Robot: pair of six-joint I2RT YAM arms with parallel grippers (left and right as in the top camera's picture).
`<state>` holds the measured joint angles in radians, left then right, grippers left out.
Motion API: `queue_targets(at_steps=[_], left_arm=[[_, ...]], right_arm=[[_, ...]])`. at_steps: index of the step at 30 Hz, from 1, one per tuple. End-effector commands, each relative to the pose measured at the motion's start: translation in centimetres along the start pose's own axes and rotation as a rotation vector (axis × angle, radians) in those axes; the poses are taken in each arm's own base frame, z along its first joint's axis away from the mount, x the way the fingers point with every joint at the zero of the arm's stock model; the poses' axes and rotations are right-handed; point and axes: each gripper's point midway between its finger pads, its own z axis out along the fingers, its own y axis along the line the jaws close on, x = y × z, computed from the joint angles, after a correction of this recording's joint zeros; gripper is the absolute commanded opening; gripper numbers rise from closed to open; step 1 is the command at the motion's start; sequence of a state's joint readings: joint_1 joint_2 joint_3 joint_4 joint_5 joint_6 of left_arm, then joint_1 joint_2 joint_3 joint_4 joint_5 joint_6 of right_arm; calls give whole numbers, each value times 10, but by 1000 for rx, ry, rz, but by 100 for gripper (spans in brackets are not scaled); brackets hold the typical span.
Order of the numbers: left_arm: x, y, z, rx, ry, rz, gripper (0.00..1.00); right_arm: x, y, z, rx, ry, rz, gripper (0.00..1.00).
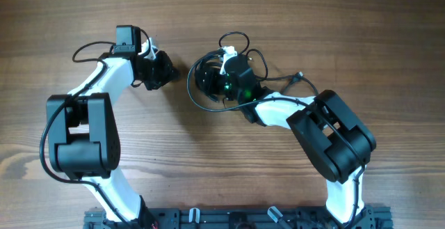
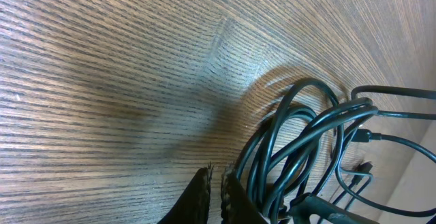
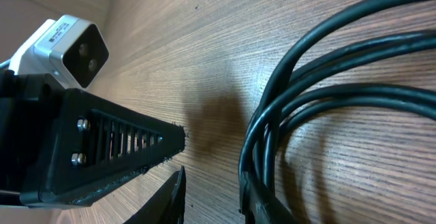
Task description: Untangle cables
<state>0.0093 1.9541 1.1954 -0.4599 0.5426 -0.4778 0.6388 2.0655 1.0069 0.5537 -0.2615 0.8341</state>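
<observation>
The cables (image 1: 191, 90) lie as a bundle of thin black loops at the table's middle, with loose ends trailing to the right. My right gripper (image 1: 201, 83) sits in the bundle. In the right wrist view it (image 3: 211, 197) is open, with bare wood between the fingers. The cables (image 3: 251, 152) run along the outer side of the right finger. My left gripper (image 1: 170, 72) is just left of the bundle. In the left wrist view it (image 2: 216, 190) is shut on nothing, and the cables (image 2: 300, 135) loop beside its right finger.
The table is bare wood (image 1: 208, 166). The left gripper's finger (image 3: 102, 149) and its wrist camera (image 3: 68, 43) stand close to the right gripper's left side. The arm bases sit at the table's front edge (image 1: 229, 218).
</observation>
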Motion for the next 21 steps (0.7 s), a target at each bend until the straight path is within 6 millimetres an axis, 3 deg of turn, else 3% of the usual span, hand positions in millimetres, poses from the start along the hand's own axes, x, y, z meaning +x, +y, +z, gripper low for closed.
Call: queue_targets(at_steps=[1,9,21], left_arm=[[-8,-9,-8,10,-34,24,9],[-8,-9,-8,10,-35,24,9],[-8,-9,-8,10,-35,24,9]], right_arm=[[6,-9,6,35,-3,3,29],[17,-8,11,55,-2,-18,28],[15,-26,15,152,-69,-128,29]])
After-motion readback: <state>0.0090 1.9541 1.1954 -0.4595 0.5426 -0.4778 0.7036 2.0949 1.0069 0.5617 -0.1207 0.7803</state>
